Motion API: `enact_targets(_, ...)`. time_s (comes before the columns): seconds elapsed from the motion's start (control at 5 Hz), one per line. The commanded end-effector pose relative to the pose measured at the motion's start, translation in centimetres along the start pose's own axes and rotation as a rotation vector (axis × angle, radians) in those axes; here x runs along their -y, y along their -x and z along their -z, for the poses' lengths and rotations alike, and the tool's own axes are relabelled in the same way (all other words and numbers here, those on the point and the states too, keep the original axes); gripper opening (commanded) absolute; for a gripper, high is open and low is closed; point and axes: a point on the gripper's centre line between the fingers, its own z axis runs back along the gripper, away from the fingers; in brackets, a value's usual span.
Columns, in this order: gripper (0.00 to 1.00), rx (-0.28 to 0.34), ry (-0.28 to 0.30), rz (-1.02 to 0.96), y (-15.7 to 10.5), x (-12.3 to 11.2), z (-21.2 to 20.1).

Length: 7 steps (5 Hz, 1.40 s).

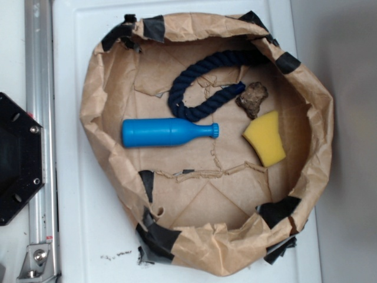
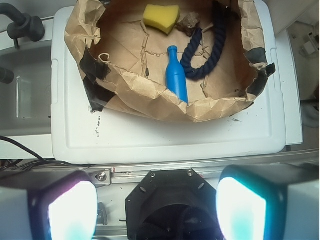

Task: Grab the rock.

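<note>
Rock: the target, yet the gripper point(image 2: 157, 207) is nowhere near it — two glowing fingertips point(image 2: 67, 210) sit wide apart at the bottom of the wrist view, jaws spread, nothing between them.
Tool position: hanging back over the black base, well short of the white lid point(image 2: 150, 135) that carries everything.
Progress: by my reading nothing is done yet; the approach, descent and closing all remain.
Nearest edge: the crumpled paper wall point(image 1: 203, 250) on the arm's side stands up, so the tool must clear it before dropping in.
Blue bottle point(image 1: 168, 132): lying mid-floor of the paper nest, neck pointing towards the sponge.
Rope point(image 1: 194, 82): dark blue loop, its free end touching or just beside the rock.
Rock location: rock point(image 1: 252, 99) sits at the far side of the nest from the arm, wedged between rope end and yellow sponge point(image 1: 265, 138).
Open room: tight, I'd say — sponge just beside it on one flank, rope on the other, paper wall close behind; the clearest way in looks to be straight down from above.
</note>
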Motion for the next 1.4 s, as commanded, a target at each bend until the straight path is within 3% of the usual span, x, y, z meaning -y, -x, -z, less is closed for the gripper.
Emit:
enact_targets(0.0,1.0,0.0,0.0,0.0,0.0,0.0,0.0)
enact_targets(0.2,1.0,0.036,-0.158,-0.032,-4.1,-0.8,3.6)
enact_targets(0.4,1.0,0.211,-0.03,0.076,-7.7,0.1,6.5)
enact_targets(0.6,1.0,0.364,-0.09,0.21,-11.1,-0.6,9.3)
enact_targets(0.8,1.0,0.362,-0.048,0.241,-13.9,-2.4,12.4)
enact_targets(1.0,1.0,0.316,-0.086,0.251,-16.1,-3.6,15.2)
enact_targets(1.2,1.0,0.276,-0.095,0.233,-16.8,-5.4,16.9)
